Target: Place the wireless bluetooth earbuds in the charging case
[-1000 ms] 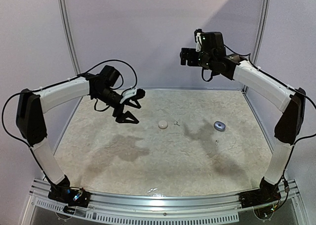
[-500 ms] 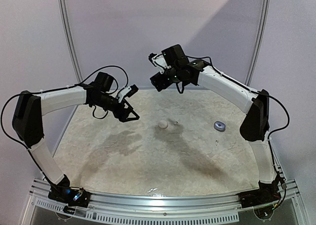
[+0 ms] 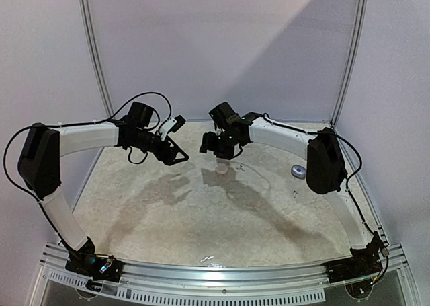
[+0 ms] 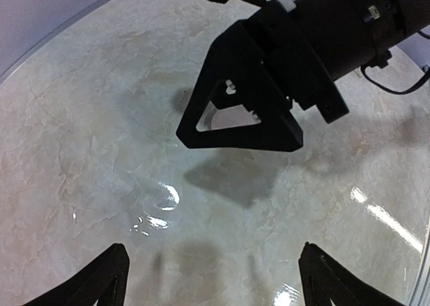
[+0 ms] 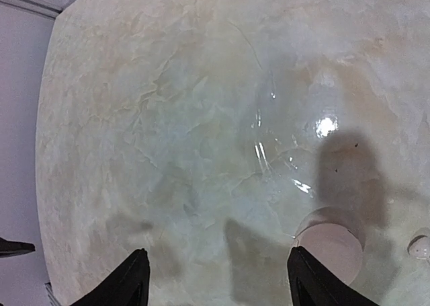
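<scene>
A round white case lies on the marbled table, right under my right gripper. In the right wrist view this round case sits just outside the right-hand finger, and one small pale earbud lies at the frame's right edge. My right gripper is open with only bare table between its fingers. A blue-grey oval case lies further right. My left gripper hovers open to the left of the round case, facing the right gripper's black finger. The left gripper holds nothing.
The table has a raised metal rim and flat white walls behind. A tiny speck lies in front of the oval case. The right arm's forearm stretches across the back of the table.
My right arm has swung down and left from high at the back right to just over the round case, and its jaws have narrowed somewhat. The left gripper has drifted slightly back.
</scene>
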Controlling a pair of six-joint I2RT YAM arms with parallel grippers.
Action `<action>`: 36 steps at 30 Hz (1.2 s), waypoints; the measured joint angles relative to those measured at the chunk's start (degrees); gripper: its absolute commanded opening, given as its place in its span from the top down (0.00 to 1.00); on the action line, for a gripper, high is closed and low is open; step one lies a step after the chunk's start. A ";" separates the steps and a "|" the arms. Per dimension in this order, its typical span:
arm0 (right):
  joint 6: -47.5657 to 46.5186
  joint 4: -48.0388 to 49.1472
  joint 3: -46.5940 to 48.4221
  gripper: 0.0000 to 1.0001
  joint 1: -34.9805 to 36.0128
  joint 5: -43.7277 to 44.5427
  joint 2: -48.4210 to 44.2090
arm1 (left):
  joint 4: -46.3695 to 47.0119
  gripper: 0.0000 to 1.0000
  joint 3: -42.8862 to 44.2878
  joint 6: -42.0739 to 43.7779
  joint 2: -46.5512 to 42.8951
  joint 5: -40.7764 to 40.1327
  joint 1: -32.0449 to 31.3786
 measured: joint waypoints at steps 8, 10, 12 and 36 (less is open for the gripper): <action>10.56 5.62 -3.63 0.30 -3.17 -2.73 0.02 | 1.66 0.10 -1.22 0.02 0.00 0.04 0.07; 12.83 6.32 -3.80 0.30 -3.89 -3.45 0.02 | 1.84 0.10 -1.22 0.04 0.00 0.04 0.07; 14.45 6.71 -3.80 0.31 -4.26 -3.85 0.02 | 1.92 0.10 -1.22 0.04 0.00 0.07 0.07; 48.50 19.85 -24.72 0.30 -4.98 -12.81 -5.53 | 3.63 0.10 -1.31 0.07 0.00 0.52 0.09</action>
